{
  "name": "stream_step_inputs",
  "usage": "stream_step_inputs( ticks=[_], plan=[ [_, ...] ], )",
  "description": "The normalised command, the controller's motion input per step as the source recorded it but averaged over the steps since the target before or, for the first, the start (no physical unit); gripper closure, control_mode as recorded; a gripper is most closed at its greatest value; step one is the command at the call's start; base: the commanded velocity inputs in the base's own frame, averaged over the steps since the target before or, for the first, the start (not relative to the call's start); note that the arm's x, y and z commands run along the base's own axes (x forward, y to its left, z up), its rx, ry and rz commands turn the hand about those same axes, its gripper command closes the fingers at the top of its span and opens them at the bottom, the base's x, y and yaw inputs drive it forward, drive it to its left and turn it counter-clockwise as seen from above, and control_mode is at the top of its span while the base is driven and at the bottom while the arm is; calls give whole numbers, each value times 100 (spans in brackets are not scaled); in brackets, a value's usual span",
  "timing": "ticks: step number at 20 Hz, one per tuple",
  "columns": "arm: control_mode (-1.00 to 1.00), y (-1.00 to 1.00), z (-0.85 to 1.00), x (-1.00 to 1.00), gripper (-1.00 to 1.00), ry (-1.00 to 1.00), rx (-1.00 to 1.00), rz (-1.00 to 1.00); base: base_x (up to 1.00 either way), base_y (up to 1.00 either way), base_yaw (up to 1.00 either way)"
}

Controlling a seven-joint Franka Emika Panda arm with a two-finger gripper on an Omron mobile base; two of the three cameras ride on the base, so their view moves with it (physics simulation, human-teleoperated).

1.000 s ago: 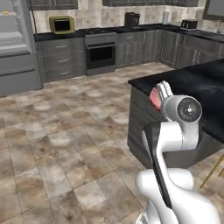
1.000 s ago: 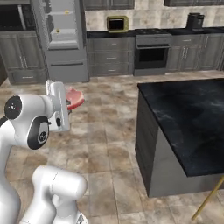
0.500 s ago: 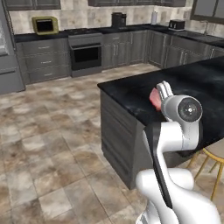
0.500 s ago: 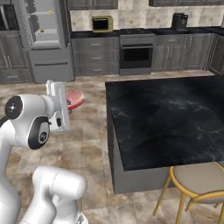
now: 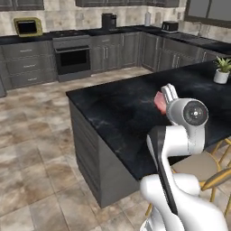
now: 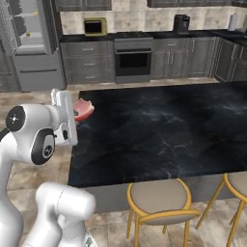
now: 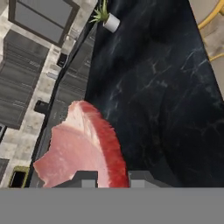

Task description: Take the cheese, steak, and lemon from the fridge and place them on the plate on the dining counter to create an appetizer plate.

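- Hand view: the gripper point(image 7: 111, 177) is clamped on the steak point(image 7: 81, 148), whose pink face and red edge rise between the two dark finger tips.
- Right base view: the steak point(image 6: 83, 109) juts from the gripper point(image 6: 72, 113), held in the air above the far left corner of the dining counter point(image 6: 164, 130).
- Left base view: the steak point(image 5: 159, 102) shows as a pink sliver just beside the white wrist, over the dining counter point(image 5: 122, 113).
- Gold-legged stools point(image 6: 161, 202) stand at the counter's near side.
- A small potted plant point(image 5: 222, 71) sits on the black top, well apart from the steak (in the hand view it stands near the upper edge).
- The fridge point(image 6: 31, 43) stands at the far left with its door open, shelves and bins showing.
- An oven point(image 6: 133, 60) and a yellow microwave point(image 6: 95, 26) line the back wall.
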Motion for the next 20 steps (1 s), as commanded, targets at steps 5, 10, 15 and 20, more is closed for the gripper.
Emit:
stream_step_inputs(
  ticks=[5,10,15,20],
  plan=[
    [100,0,0,0,100,0,0,0,-77,-100,0],
    [100,0,0,0,100,0,0,0,-88,-100,0],
    [100,0,0,0,100,0,0,0,-100,-98,0],
    [100,0,0,0,100,0,0,0,-100,-43,0]
  ],
)
